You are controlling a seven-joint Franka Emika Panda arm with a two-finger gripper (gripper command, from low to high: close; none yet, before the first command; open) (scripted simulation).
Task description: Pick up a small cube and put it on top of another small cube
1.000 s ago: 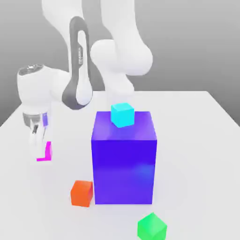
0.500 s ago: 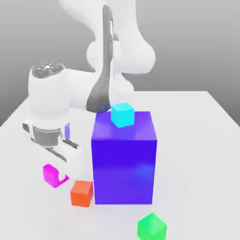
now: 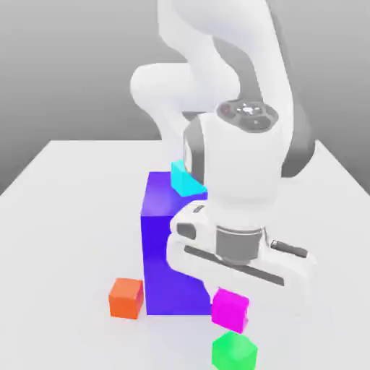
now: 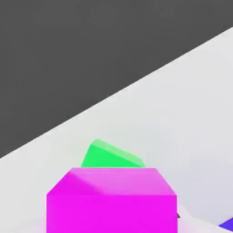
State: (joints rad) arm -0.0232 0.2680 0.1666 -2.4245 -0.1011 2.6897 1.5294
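Note:
The small magenta cube point(image 3: 230, 309) hangs just above the table under the hand, with my gripper point(image 3: 232, 305) shut on it. Directly below it, near the table's front edge, sits the small green cube point(image 3: 234, 352), with a narrow gap between the two. In the hand view the magenta cube point(image 4: 111, 200) is close up, and the green cube point(image 4: 110, 155) peeks out beyond it. The white hand covers the fingers in the exterior view.
A big blue-purple block point(image 3: 162, 246) stands mid-table, just to the exterior view's left of the hand, with a cyan cube point(image 3: 185, 181) on its top. An orange-red cube point(image 3: 126, 298) lies on the table point(image 3: 65, 217) by the block's front left corner.
The arm has carried the magenta cube from the table's left side, past the front of the blue-purple block, to a spot just above the green cube. The other cubes have not moved.

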